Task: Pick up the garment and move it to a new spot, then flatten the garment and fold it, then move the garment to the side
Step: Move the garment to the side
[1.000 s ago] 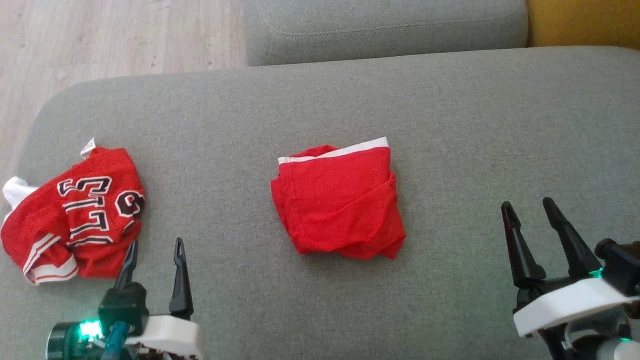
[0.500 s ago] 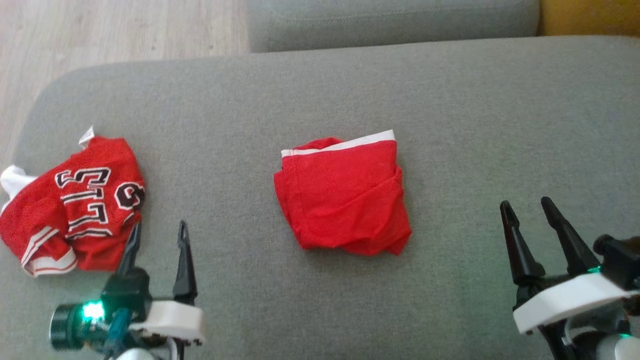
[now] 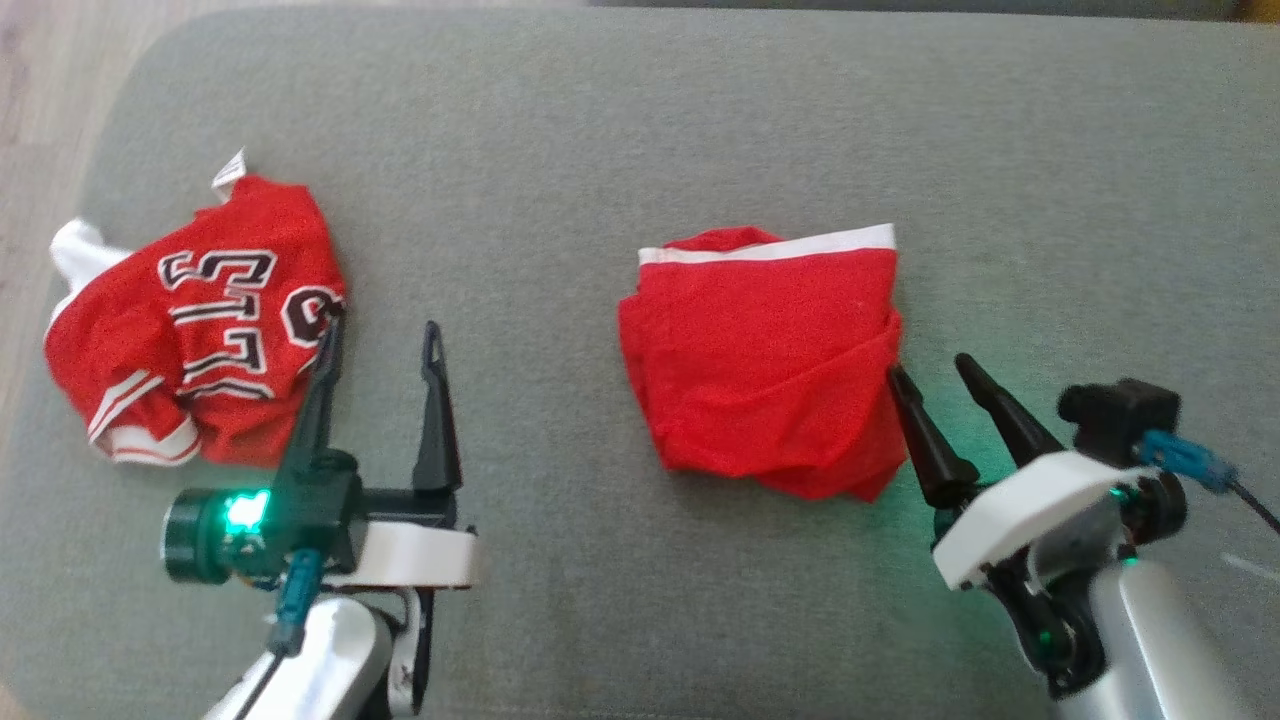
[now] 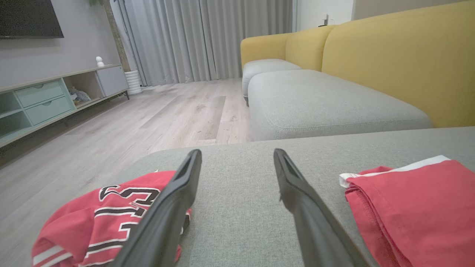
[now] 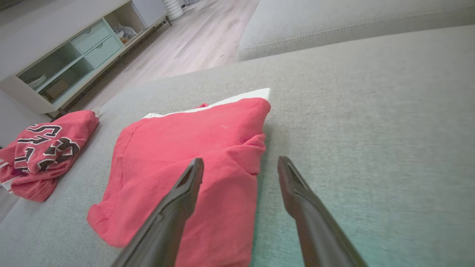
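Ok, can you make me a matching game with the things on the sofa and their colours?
Things:
1. lettered jersey
2. folded garment
3. cushion
4. sofa back

Colours:
a. yellow
b. grey
c. plain red with a white band along one edge
d. red with black-and-white letters

Pairs: 1-d, 2-c, 3-b, 4-a
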You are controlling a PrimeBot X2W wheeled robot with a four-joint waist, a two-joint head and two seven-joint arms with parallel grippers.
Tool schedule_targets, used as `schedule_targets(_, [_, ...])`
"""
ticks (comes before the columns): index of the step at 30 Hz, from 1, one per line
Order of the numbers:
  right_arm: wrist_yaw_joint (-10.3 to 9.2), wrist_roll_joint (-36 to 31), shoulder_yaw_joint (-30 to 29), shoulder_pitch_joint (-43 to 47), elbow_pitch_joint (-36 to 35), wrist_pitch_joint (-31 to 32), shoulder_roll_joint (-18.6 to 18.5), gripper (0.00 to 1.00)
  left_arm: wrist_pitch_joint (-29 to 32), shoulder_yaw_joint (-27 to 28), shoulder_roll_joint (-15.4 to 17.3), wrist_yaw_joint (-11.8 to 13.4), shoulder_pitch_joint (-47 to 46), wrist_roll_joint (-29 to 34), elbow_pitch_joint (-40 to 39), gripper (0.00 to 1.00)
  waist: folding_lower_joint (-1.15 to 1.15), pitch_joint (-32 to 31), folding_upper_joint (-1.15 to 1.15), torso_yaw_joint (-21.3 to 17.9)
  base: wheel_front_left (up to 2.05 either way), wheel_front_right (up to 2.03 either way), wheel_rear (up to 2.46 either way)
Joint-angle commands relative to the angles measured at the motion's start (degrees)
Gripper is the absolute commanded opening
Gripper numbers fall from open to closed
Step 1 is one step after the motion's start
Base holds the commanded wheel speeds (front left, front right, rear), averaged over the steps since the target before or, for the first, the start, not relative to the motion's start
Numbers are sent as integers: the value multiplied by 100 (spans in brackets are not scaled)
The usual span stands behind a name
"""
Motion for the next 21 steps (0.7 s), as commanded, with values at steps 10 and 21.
schedule_targets(10, [-4,171,-6,-692,1394,523,158,100,-381,213,-181,-19,-259,75,47,100,-1,225,0,380,0,0,0])
schedule_targets(21, [-4,207,166,-800,1210,149,21,0,-548,454,-186,-90,-191,156,-1,100,-1,228,0,-14,0,0,0])
